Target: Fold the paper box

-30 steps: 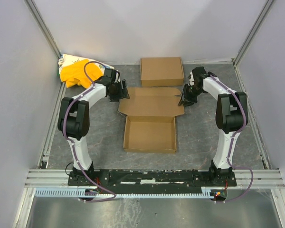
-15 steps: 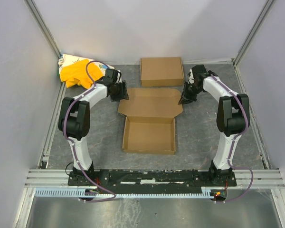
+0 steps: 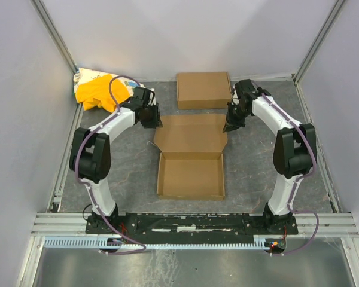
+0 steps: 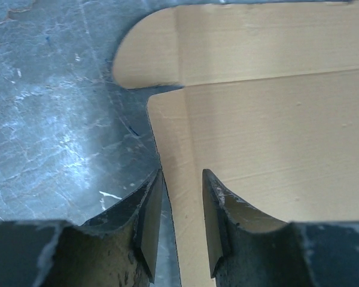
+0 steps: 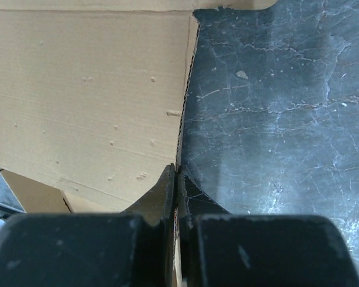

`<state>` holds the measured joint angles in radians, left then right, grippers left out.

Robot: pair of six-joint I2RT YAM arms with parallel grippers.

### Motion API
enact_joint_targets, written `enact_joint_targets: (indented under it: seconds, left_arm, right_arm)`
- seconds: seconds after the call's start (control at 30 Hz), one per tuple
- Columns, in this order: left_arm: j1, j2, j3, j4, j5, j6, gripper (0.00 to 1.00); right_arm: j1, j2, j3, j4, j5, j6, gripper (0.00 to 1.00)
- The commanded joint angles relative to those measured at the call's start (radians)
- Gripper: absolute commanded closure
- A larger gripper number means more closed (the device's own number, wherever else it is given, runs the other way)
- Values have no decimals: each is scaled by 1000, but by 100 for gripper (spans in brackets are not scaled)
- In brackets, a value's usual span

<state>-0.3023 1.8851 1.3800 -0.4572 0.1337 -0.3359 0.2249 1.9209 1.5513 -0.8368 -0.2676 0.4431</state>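
Note:
The paper box (image 3: 190, 178) lies mid-table as a shallow open tray with its lid panel (image 3: 191, 134) spread behind it. My left gripper (image 3: 157, 117) is at the lid's left edge. In the left wrist view it (image 4: 182, 173) is open, its jaws straddling the edge of the cardboard (image 4: 269, 119) without closing on it. My right gripper (image 3: 229, 124) is at the lid's right edge. In the right wrist view it (image 5: 177, 169) is shut on the thin edge of the cardboard (image 5: 90, 89).
A second neat brown carton (image 3: 204, 89) lies flat just behind the lid. A yellow cloth bundle (image 3: 96, 92) sits in the back left corner. Grey walls close in the table on the left, right and back.
Both grippers have moved slightly inward and up. The lid panel looks narrower and its far side has come up. The box has shifted a little to the right.

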Motion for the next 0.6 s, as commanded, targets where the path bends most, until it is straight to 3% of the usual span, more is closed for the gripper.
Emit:
enact_joint_targets:
  seconds: [0.0,0.27,0.57]
  left_arm:
    - [-36,-107,-18,19,77,-8,60]
    - [-128,-91,-18,25,59,-24,60]
    - [-136,-64,-71,43,16,-17,61]
  right_arm:
    - [31,-96,6,-7,6,2,95]
    - [88,-106,-37,11,34,21,96]
    - [129,-116,-74,14,96,28,97]
